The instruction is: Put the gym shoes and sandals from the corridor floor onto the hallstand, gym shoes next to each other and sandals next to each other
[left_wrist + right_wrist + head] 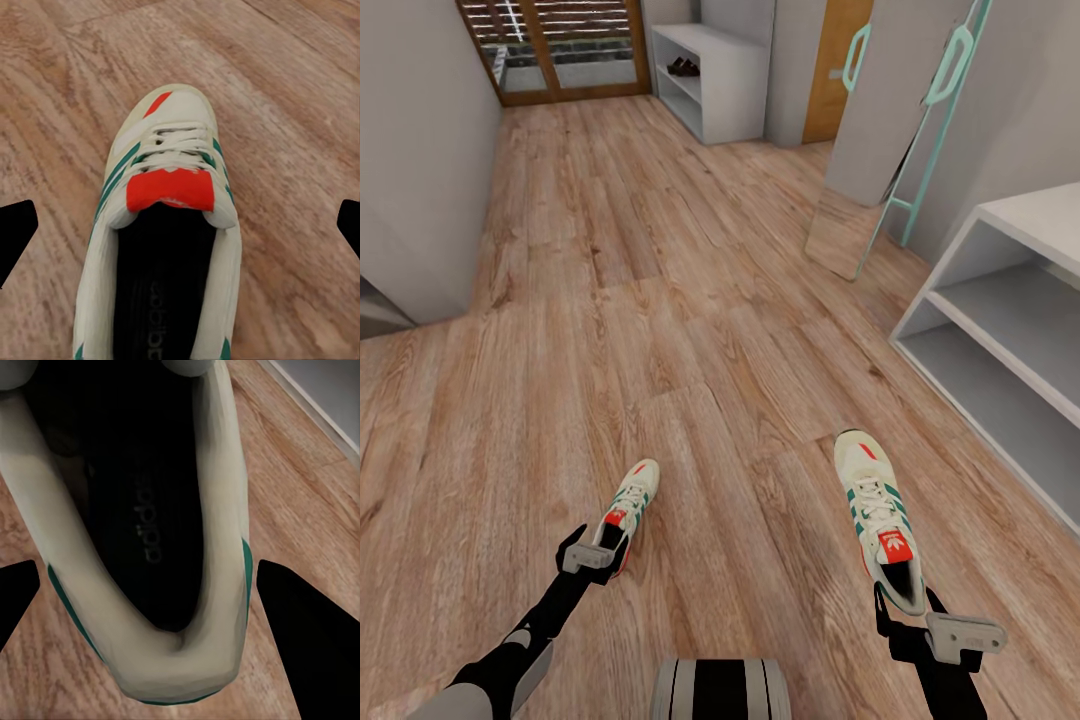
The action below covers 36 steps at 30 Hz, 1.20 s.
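Observation:
Of two white gym shoes with green stripes, the left lies on the wood corridor floor (690, 330) and the right is held up off it. My left gripper (600, 547) hovers open over the heel of the left gym shoe (632, 500); in the left wrist view its fingertips (15, 232) stand wide of that shoe (169, 180). Around the heel of the right gym shoe (875, 500) my right gripper (909, 603) is closed, with its fingers (300, 637) on either side of the heel (180, 660). The white hallstand (1000, 300) stands to the right. Small dark footwear (682, 67), perhaps the sandals, rests in a far white shelf.
A tall mirror in a teal frame (935, 130) leans on the right wall beyond the hallstand. A second white shelving unit (710, 85) stands far down the corridor beside a wooden door (560, 50). A grey wall corner (420, 200) juts in at left.

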{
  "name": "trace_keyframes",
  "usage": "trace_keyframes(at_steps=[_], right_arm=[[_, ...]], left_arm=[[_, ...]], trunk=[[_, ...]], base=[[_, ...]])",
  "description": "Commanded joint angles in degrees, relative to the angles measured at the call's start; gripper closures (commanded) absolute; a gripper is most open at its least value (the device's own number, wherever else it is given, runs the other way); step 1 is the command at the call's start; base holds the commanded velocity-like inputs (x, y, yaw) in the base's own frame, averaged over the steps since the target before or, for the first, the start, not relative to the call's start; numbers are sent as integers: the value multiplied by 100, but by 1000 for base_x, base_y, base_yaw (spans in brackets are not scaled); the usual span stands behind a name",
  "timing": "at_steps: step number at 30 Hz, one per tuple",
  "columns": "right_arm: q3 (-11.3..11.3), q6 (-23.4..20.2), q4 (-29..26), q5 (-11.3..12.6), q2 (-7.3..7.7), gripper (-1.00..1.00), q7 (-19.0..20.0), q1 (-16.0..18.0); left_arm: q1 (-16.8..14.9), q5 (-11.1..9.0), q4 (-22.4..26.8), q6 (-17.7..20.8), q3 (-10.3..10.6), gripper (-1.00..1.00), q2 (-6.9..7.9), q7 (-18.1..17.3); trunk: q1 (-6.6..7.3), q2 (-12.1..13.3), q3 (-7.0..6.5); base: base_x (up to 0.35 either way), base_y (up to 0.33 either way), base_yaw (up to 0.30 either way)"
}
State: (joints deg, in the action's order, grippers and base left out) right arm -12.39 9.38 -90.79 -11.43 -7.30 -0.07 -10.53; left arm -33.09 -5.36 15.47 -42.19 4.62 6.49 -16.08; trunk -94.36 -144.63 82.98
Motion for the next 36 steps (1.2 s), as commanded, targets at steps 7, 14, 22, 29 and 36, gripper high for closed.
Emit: trace_keyframes(at_steps=[7,14,22,29,36], right_arm=[[0,2,0,0,0,100,-2,0],[0,2,0,0,0,100,-2,-1],[0,2,0,0,0,100,-2,0],[0,2,0,0,0,100,-2,-2],[0,2,0,0,0,100,-2,2]], left_arm=[[3,0,7,4,10,-100,-44,0],[1,0,8,8,10,-100,-57,0],[2,0,9,9,5,-100,-60,0],[-1,0,9,9,-10,-100,-40,0],[0,-2,9,9,-23,-100,-19,0]], trunk=[[0,0,3],[0,0,4],[0,0,22],[0,0,77],[0,0,137]], base=[[0,0,0],[0,0,0],[0,0,0],[0,0,0],[0,0,0]])
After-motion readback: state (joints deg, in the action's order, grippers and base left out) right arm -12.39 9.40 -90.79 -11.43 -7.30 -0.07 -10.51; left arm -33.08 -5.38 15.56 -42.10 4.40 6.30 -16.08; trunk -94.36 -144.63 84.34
